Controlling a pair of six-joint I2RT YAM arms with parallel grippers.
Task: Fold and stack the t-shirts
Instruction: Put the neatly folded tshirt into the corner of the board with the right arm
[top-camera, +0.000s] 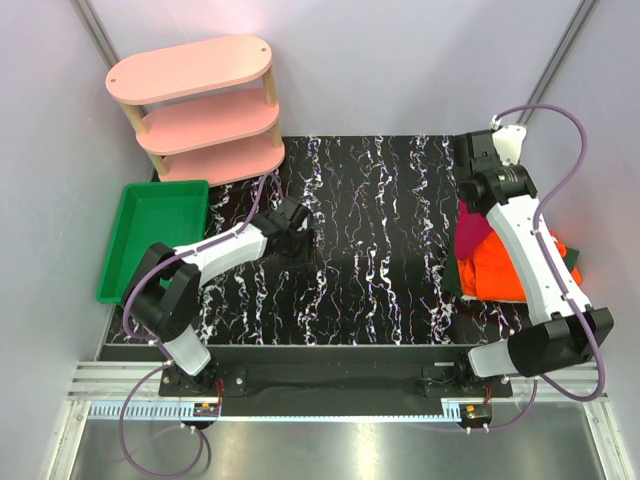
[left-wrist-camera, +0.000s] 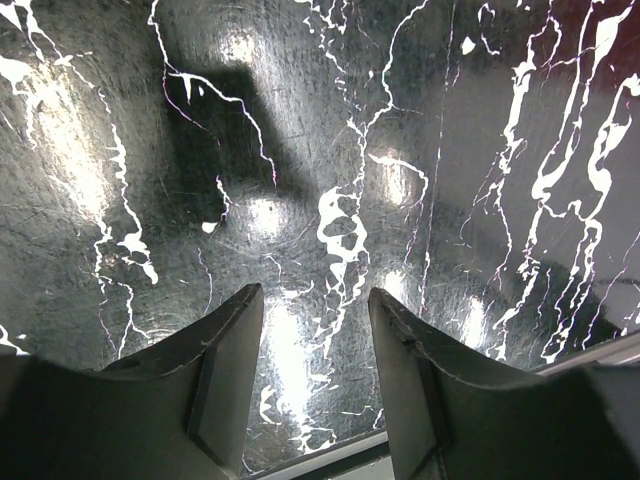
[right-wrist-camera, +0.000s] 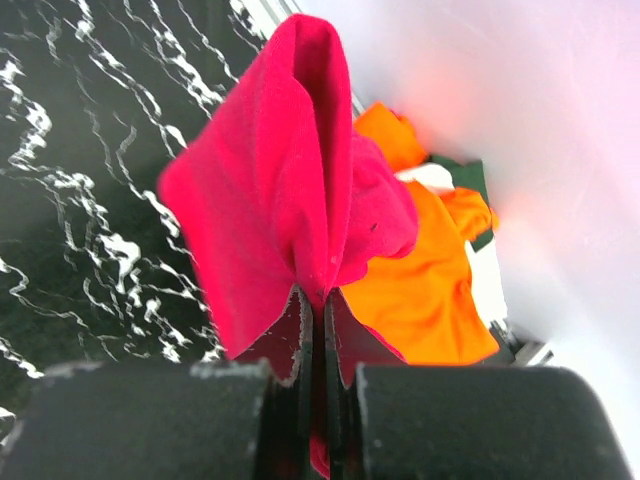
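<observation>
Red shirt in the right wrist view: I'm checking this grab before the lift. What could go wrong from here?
The right jaws are shut on just a narrow fold of the red shirt, so it may slip free. It drapes against the orange shirt, which could get dragged along. The left jaws hang open over bare table, likely too far to help.
</observation>
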